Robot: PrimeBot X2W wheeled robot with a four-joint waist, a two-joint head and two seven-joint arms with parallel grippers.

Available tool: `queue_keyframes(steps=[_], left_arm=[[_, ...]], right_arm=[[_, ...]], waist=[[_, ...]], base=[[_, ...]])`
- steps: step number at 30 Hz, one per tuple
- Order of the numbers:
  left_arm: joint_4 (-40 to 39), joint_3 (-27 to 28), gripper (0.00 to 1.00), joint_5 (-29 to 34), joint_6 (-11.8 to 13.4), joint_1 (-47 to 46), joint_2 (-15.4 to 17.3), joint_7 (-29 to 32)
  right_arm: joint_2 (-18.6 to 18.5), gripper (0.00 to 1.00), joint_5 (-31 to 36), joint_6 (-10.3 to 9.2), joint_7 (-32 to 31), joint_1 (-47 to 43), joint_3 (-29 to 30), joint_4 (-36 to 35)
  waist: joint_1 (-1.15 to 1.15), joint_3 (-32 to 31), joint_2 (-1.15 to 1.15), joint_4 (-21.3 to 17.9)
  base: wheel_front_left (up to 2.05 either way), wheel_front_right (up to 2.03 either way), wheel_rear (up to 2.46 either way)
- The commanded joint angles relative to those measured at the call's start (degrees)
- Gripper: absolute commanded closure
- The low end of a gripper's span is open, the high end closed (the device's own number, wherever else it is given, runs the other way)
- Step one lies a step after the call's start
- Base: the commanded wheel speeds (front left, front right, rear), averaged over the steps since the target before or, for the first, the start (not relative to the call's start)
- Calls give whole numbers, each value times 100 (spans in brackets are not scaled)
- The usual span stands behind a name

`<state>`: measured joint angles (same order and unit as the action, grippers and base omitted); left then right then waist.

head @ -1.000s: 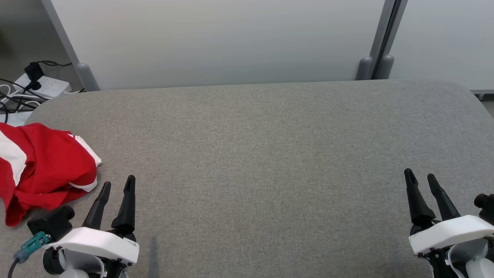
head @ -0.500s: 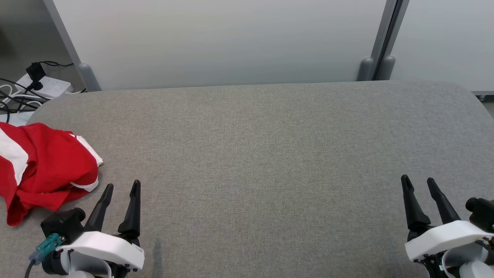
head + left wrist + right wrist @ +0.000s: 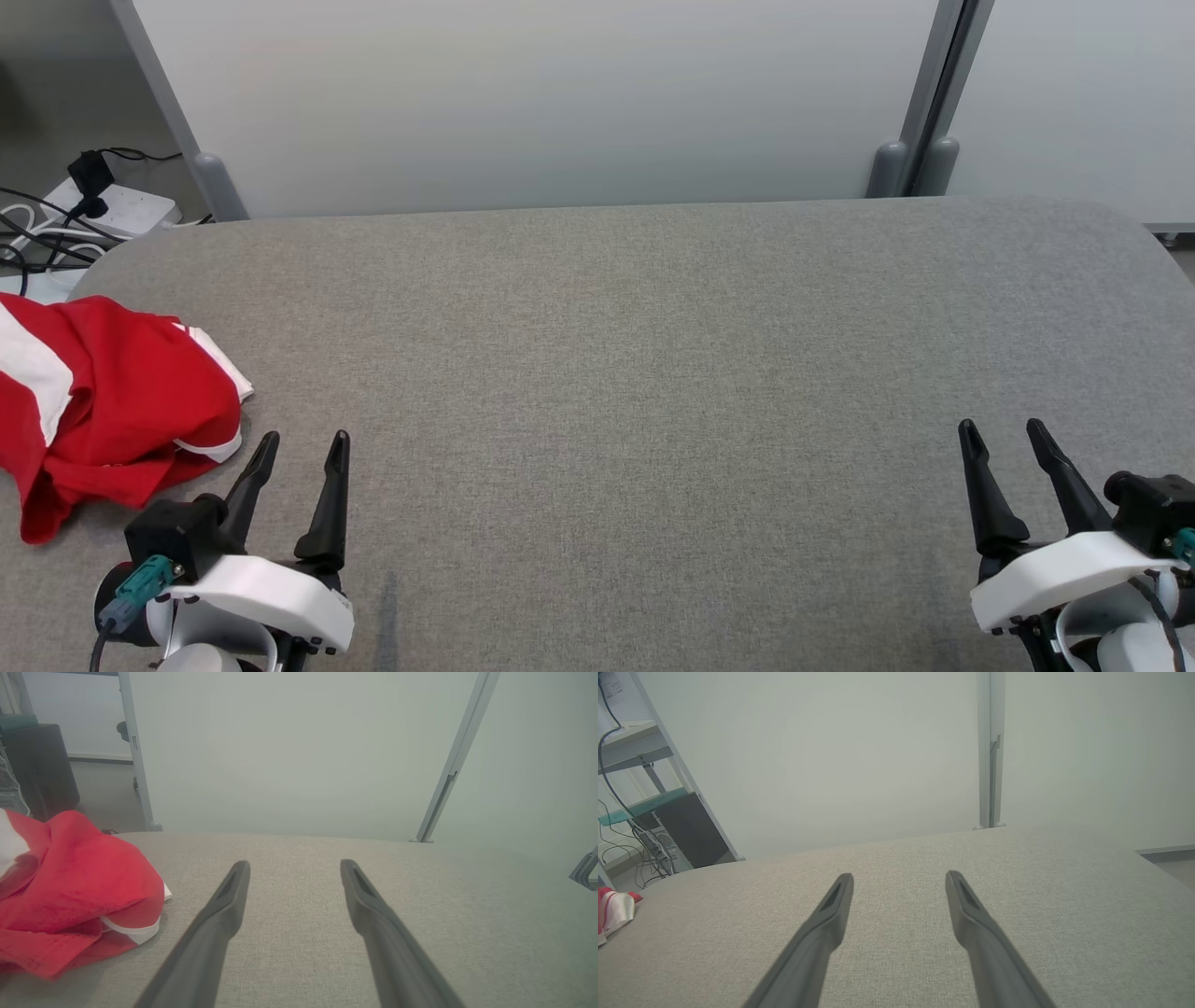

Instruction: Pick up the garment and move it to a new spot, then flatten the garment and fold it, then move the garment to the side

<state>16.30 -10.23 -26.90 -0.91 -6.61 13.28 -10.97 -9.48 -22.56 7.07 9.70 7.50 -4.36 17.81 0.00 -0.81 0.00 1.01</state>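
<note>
Garment (image 3: pixel 112 401) of crumpled red-and-white cloth untouched at left edge of grey fabric table (image 3: pixel 653 373); left gripper (image 3: pixel 306 439) near it, prob. for pickup, right gripper (image 3: pixel 1001 427) apart; the 2 spread wide, empty.

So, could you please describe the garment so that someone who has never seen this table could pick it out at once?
Start at the wide grey table and go to its left end. There, just left of the left gripper, lies the crumpled garment. Bright red with white bands, it stands out from the plain grey around it.
</note>
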Motion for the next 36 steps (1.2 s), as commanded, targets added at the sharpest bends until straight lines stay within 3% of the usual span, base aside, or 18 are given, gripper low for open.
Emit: queue_keyframes(steps=[1,18,36], left_arm=[[-98,145,0,156,61,-376,150,-72],[135,174,0,689,274,-541,213,-140],[118,345,0,328,355,-431,229,81]], right_arm=[[-95,0,167,38,112,207,-114,-93],[-68,0,692,42,354,235,-226,34],[-12,0,491,42,380,163,-164,8]], waist=[[0,-3,0,6],[0,13,0,64],[0,72,0,33]], base=[[0,0,0],[0,0,0],[0,0,0]])
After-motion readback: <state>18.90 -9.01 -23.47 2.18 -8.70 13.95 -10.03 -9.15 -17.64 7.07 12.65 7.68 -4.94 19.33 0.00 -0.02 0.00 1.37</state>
